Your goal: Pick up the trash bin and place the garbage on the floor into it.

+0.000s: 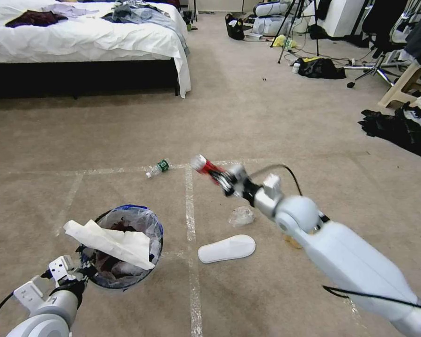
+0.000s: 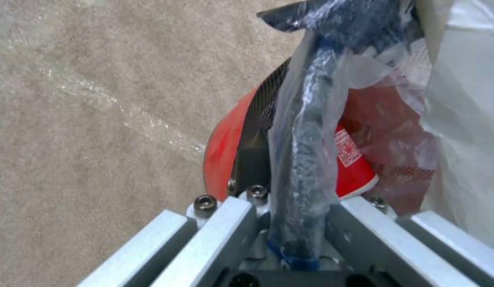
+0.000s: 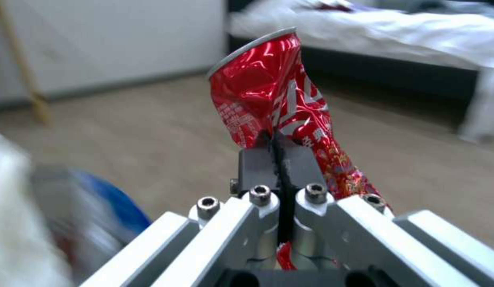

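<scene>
The trash bin (image 1: 126,276), black-rimmed and lined with a blue-edged clear bag, is at the lower left with crumpled white paper (image 1: 112,241) lying across its top. My left gripper (image 1: 82,269) is shut on its near rim. The left wrist view shows the bagged rim pinched in that gripper (image 2: 292,191), with the bin's red base (image 2: 220,155) beyond it. My right gripper (image 1: 225,181) is shut on a crushed red can (image 1: 205,166) and holds it in the air right of the bin. The right wrist view has this gripper (image 3: 278,147) clamped on the can (image 3: 268,95).
On the carpet lie a clear green-labelled bottle (image 1: 158,167), a crumpled clear plastic piece (image 1: 242,216), a white slipper (image 1: 227,248) and a brownish scrap (image 1: 292,242) under my right arm. A bed (image 1: 79,42) stands far left. Black clothes (image 1: 402,128), tripods and chairs are far right.
</scene>
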`<state>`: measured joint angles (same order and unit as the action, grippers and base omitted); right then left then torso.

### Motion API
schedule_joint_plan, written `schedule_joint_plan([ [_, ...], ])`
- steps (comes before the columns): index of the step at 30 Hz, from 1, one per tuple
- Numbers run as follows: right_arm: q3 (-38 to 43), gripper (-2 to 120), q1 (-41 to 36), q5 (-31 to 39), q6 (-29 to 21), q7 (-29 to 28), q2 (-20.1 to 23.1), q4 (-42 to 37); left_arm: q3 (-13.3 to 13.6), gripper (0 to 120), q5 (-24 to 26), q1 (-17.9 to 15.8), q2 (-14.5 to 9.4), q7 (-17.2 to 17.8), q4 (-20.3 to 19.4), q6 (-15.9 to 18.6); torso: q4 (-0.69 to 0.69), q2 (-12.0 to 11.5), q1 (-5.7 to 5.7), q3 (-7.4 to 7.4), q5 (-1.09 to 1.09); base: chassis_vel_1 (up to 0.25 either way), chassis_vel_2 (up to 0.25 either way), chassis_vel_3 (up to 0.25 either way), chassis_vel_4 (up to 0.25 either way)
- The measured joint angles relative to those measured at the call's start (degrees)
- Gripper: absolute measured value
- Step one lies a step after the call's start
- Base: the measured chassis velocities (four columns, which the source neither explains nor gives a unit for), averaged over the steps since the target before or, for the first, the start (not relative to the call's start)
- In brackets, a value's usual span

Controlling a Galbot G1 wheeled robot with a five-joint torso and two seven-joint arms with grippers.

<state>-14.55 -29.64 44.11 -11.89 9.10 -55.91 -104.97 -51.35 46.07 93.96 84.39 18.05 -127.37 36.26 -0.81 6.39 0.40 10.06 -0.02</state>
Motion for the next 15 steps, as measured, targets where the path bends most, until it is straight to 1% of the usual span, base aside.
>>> schedule_joint_plan([
  [1, 0.00, 0, 0.00, 0.00, 0.00, 0.00, 0.00, 0.00, 0.00, 0, 0.00, 0.00, 0.00, 0.00, 0.00, 0.00, 0.00, 0.00, 0.00, 0.00, 0.00, 0.000, 0.000, 0.000, 0.000],
  [3, -4.16, 0, 3.49, 6.28, -1.72, -2.18, -1.71, -2.10, -0.06, 0, 0.04, -0.16, -0.02, 0.08, 0.00, 0.10, 0.00, 0.00, 0.00, 0.00, 0.01, 0.000, 0.000, 0.000, 0.000],
  [4, -4.16, 0, 3.49, 6.28, -1.72, -2.18, -1.71, -2.10, -0.06, 0, 0.04, -0.16, -0.02, 0.08, 0.00, 0.10, 0.00, 0.00, 0.00, 0.00, 0.01, 0.000, 0.000, 0.000, 0.000],
  [5, -7.02, 0, 5.63, 9.58, -2.93, -3.97, -2.67, -2.98, -0.08, 0, 0.06, -0.30, -0.04, 0.16, 0.01, 0.13, 0.00, 0.00, 0.00, 0.00, 0.00, 0.000, 0.000, 0.000, 0.000],
  [7, -11.34, 0, 8.65, 13.55, -5.11, -6.67, -4.35, -3.76, -0.08, 0, 0.16, -0.57, -0.04, 0.27, 0.11, 0.22, -0.01, 0.00, 0.00, 0.00, 0.01, 0.000, 0.000, 0.000, 0.000],
  [8, -11.34, 0, 8.65, 13.55, -5.11, -6.67, -4.35, -3.76, -0.08, 0, 0.16, -0.57, -0.04, 0.27, 0.11, 0.22, -0.01, 0.00, 0.00, 0.00, 0.01, 0.000, 0.000, 0.000, 0.000],
  [10, -15.73, 0, 11.41, 16.61, -7.41, -10.03, -6.23, -4.29, -0.07, 0, 0.21, -0.78, -0.03, 0.42, 0.28, 0.29, -0.01, 0.00, 0.00, 0.00, 0.00, 0.000, 0.000, 0.000, 0.000],
  [11, -15.73, 0, 11.41, 16.61, -7.41, -10.03, -6.23, -4.29, -0.07, 0, 0.21, -0.78, -0.03, 0.42, 0.28, 0.29, -0.01, 0.00, 0.00, 0.00, 0.00, 0.000, 0.000, 0.000, 0.000],
  [13, -19.17, 0, 13.49, 19.31, -10.01, -13.43, -8.60, -4.86, -0.08, 0, 0.39, -1.02, -0.03, 0.49, 0.42, 0.34, 0.00, 0.00, 0.00, 0.00, 0.01, 0.000, 0.000, 0.000, 0.000],
  [14, -19.17, 0, 13.49, 19.31, -10.01, -13.43, -8.60, -4.86, -0.08, 0, 0.39, -1.02, -0.03, 0.49, 0.42, 0.34, 0.00, 0.00, 0.00, 0.00, 0.01, 0.000, 0.000, 0.000, 0.000],
  [15, -21.32, 0, 14.76, 21.85, -12.70, -16.93, -10.53, -5.84, -0.15, 0, 0.55, -1.22, -0.06, 0.56, 0.58, 0.36, 0.00, 0.00, 0.00, 0.00, 0.00, 0.000, 0.000, 0.000, 0.000],
])
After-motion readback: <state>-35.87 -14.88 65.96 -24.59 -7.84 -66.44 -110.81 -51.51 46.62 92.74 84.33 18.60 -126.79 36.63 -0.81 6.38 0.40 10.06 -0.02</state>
